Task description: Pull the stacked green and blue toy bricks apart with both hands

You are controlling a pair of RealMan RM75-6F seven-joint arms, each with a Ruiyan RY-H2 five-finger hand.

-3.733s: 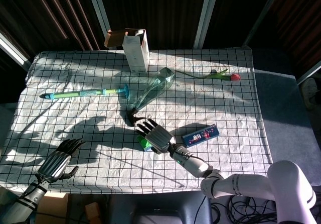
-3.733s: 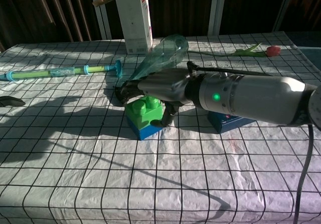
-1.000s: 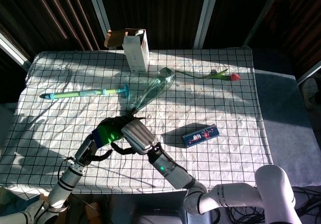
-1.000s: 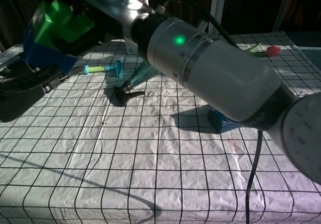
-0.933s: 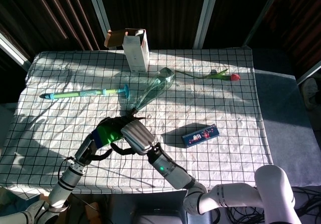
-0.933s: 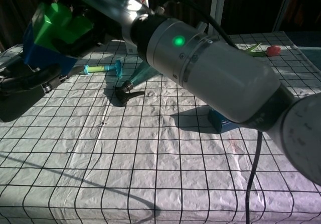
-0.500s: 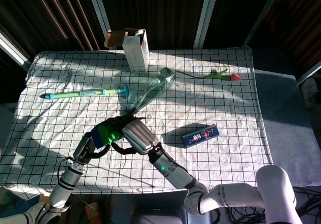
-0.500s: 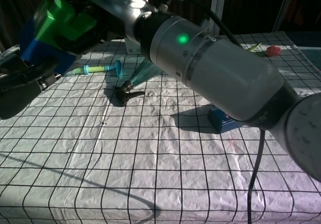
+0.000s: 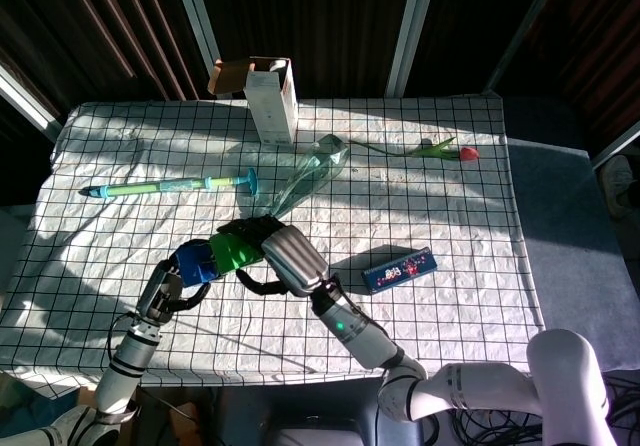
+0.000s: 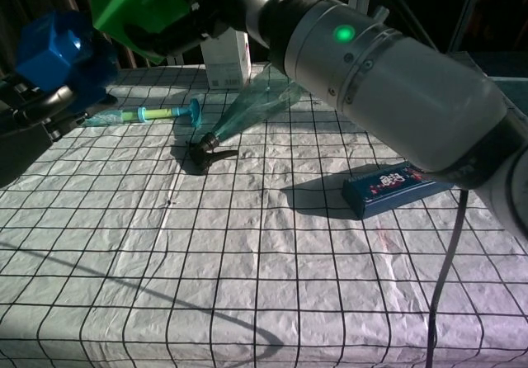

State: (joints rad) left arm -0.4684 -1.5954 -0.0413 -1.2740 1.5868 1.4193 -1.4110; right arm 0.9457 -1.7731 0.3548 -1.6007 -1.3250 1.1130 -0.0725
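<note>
Green brick (image 10: 136, 3) and blue brick (image 10: 59, 50) now show a clear gap, held up above the table (image 9: 470, 206) w/ blue at 8 o'clock of green. Right hand (image 9: 268, 251) grips green, left hand (image 9: 170, 284) grips blue. Separation looks done; only setting them down seems left.

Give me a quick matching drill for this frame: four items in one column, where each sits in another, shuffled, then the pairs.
Items:
1. green brick
2. blue brick
3. white carton
4. dark blue box

Places:
A. lying flat on the cloth, robot's right side
B. held in the left hand
C. standing upright at the far edge
D. held in the right hand

Pairs: 1-D, 2-B, 3-C, 4-A
</note>
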